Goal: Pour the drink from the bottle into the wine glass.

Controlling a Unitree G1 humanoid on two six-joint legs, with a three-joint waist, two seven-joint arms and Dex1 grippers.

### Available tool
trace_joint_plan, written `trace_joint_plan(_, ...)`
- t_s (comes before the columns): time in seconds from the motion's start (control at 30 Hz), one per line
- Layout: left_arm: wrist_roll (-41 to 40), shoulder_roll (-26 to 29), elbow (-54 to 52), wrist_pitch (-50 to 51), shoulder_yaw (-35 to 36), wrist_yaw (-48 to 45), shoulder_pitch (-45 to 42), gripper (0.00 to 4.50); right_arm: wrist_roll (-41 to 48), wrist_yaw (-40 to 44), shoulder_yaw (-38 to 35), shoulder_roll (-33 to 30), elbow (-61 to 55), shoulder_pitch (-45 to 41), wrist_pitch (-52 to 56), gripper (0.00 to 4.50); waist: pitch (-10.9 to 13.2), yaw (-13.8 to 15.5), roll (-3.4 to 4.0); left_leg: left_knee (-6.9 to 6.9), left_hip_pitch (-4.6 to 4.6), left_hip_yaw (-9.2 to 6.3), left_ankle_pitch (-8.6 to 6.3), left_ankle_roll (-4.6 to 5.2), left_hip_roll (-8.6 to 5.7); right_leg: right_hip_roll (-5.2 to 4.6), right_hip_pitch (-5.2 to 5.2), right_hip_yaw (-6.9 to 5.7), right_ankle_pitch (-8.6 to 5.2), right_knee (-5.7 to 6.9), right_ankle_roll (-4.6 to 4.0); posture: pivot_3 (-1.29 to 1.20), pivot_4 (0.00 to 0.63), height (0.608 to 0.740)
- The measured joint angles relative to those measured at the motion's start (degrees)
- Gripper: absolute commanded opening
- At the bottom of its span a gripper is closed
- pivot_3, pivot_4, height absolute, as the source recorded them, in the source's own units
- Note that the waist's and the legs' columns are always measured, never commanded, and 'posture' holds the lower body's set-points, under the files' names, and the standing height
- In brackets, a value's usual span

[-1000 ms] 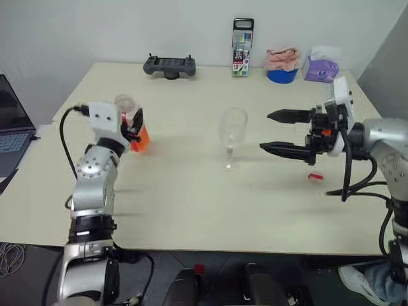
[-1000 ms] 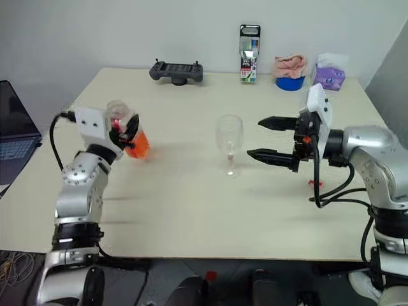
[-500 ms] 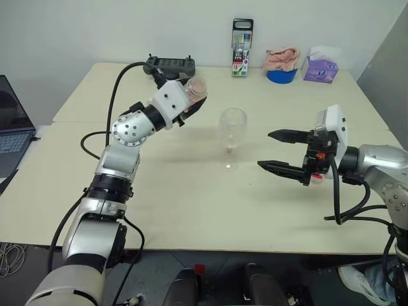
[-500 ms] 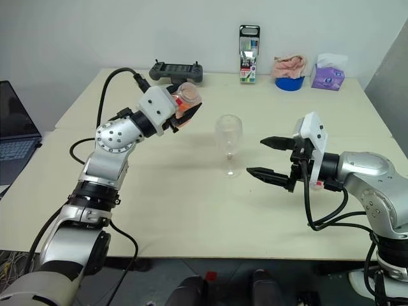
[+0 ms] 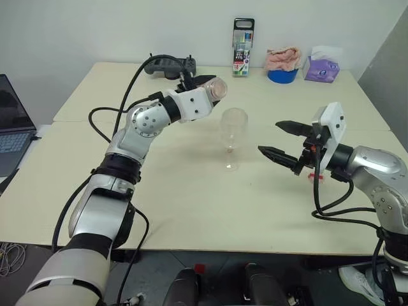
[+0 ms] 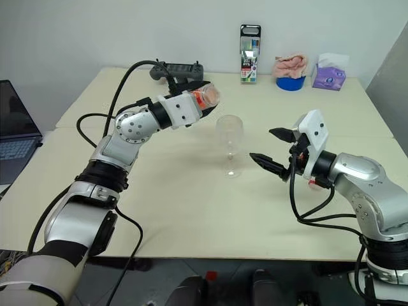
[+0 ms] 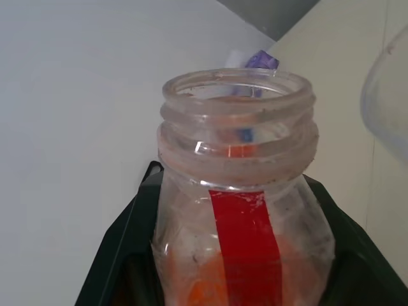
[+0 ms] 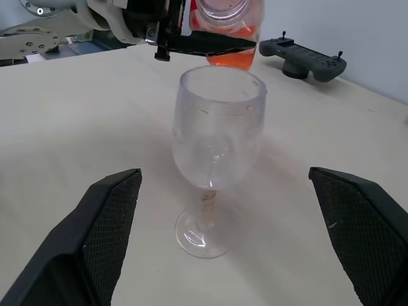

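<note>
Items counted on the table (image 5: 191, 204): 1 wine glass (image 5: 233, 127), 1 uncapped bottle (image 7: 242, 210), 1 black handheld controller (image 5: 167, 64), 1 marker pack (image 5: 241, 48), 1 blue bowl (image 5: 281, 75), 1 purple tissue pack (image 5: 321, 69). Beside it: 1 laptop (image 5: 11, 127).

The wine glass (image 5: 233, 138) stands upright near the middle of the surface (image 5: 191, 210). The bottle (image 5: 213, 90) hangs tipped in the air, up and to the left of the glass, its mouth toward the glass rim, clamped in the left gripper (image 5: 203, 84). The right gripper (image 5: 275, 140) sits to the right of the glass, apart from it. Along the far edge, from left to right, lie a controller (image 5: 167, 64), a marker pack (image 5: 241, 48), a bowl (image 5: 282, 74) and a tissue box (image 5: 321, 68). A laptop (image 5: 11, 127) sits off the left side.
</note>
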Motion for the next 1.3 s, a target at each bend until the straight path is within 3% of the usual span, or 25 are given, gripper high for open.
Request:
trace_joint_plan(0.6,14.64,2.13,6.65,-8.11,-5.76,9.49,-6.13,1.95,0.26,1.40,-1.94,-2.32,0.92,0.96,-0.63,4.50,0.00,-0.04,0.00,0.01,-0.01,0.01,0.00,0.02,-0.02,0.01,0.00,0.01,0.01,0.04,0.01,0.00,0.150,0.740)
trace_joint_plan(1.3,21.72,3.33,8.20,-12.41,-8.69,17.35,-8.92,1.92,-0.44,1.56,-1.94,-2.31,2.13,0.96,-1.51,4.50,0.00,-0.05,0.00,0.04,0.01,0.01,0.00,0.02,-0.02,0.00,-0.01,0.01,0.01,0.12,0.02,0.00,0.150,0.740)
